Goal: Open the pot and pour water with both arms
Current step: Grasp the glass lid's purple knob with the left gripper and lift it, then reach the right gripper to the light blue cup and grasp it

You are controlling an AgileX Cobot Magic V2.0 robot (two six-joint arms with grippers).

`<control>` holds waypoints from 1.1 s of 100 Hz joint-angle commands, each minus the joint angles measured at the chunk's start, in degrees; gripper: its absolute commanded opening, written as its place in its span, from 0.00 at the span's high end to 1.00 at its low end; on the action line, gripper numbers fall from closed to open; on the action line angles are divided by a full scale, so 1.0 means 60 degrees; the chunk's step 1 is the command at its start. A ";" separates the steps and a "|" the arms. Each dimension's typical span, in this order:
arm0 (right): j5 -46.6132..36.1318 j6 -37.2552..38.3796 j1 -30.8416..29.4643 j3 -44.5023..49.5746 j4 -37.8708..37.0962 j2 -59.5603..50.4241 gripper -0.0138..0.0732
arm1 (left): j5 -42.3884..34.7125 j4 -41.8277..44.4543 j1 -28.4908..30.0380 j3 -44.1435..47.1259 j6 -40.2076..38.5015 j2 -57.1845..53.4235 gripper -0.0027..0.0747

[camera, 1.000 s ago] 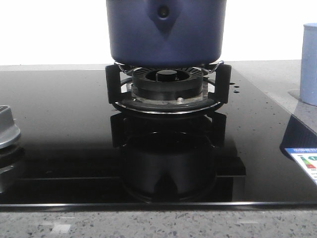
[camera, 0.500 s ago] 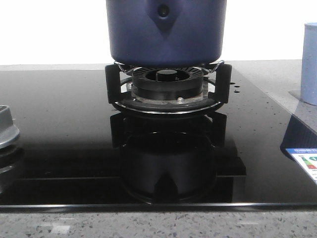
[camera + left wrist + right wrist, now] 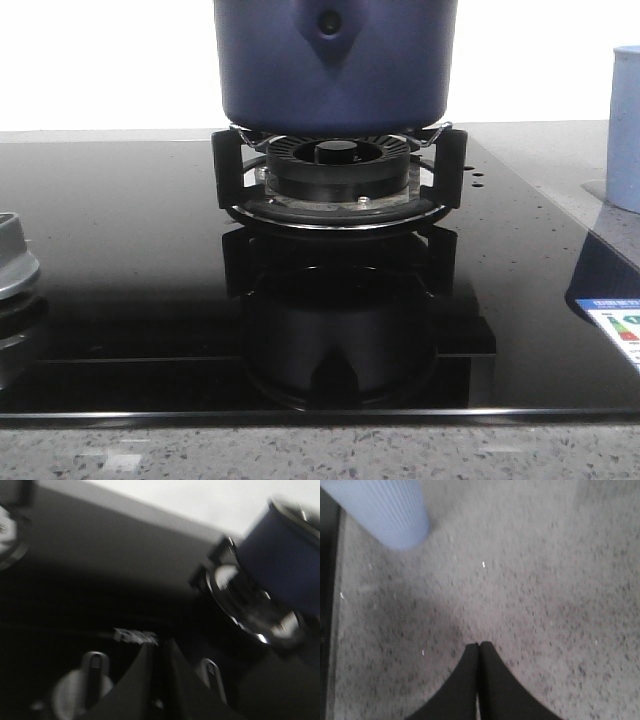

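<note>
The pot stands on the burner of the black stove. The left claw, its 2 tips together, is nearer to it; the right claw, also together, hangs over the counter beside the cup.

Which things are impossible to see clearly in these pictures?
- Top of the pot, lid included: cut off by the front view's upper edge.
- Water: none visible in any view.
- Cup: only partly in frame in both views.
- Left wrist view: motion blur smears the printed lettering.
</note>
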 commanded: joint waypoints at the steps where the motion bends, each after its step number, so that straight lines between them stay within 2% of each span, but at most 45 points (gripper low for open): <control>1: 0.0027 -0.0561 0.0148 -0.0604 0.0343 0.0267 0.92 | 0.0405 -0.2057 -0.0320 -0.0898 0.2048 0.1067 0.97; 13: 0.0113 -0.0864 0.0353 -0.0785 0.0906 0.0267 0.92 | 0.1921 -0.4922 -0.0889 -0.1801 0.4976 0.2644 0.97; 19: 0.0024 -0.1205 0.0436 -0.0785 0.1151 0.0267 0.92 | 0.3037 -0.5960 -0.1009 -0.2330 0.6616 0.3480 0.97; 23: -0.0067 -0.1371 0.0460 -0.0785 0.1245 0.0267 0.92 | 0.3534 -0.6323 -0.1024 -0.2646 0.7256 0.3923 0.97; 33: -0.0383 -0.1709 0.0481 -0.0785 0.1367 0.0267 0.92 | 0.4341 -0.6596 -0.1024 -0.3652 0.8331 0.5048 0.97; 43: -0.0799 -0.1822 0.0481 -0.0785 0.1381 0.0267 0.92 | 0.4387 -0.6578 -0.1024 -0.4500 0.9042 0.5922 0.97; 53: -0.1237 -0.2073 0.0481 -0.0787 0.1494 0.0267 0.92 | 0.4637 -0.6578 -0.1024 -0.5258 1.0389 0.6646 0.94; 60: -0.1523 -0.2207 0.0481 -0.0787 0.1494 0.0267 0.92 | 0.4795 -0.6578 -0.1068 -0.5746 1.1167 0.7095 0.86; 74: -0.1893 -0.2596 0.0481 -0.0787 0.1494 0.0267 0.91 | 0.4676 -0.6578 -0.1329 -0.6526 1.1851 0.7902 0.59; 79: -0.1990 -0.2596 0.0481 -0.0787 0.1494 0.0267 0.87 | 0.4527 -0.6595 -0.1515 -0.6779 1.1944 0.8189 0.48; 89: -0.2218 -0.2596 0.0481 -0.0787 0.1494 0.0267 0.72 | 0.4031 -0.6595 -0.1993 -0.7363 1.1944 0.8835 0.36; 103: -0.2538 -0.2596 0.0481 -0.0787 0.1494 0.0267 0.44 | 0.3425 -0.6595 -0.2504 -0.8202 1.2060 0.9662 0.33; 110: -0.2578 -0.2596 0.0481 -0.0787 0.1494 0.0267 0.34 | 0.3372 -0.6595 -0.2610 -0.8636 1.2107 1.0047 0.32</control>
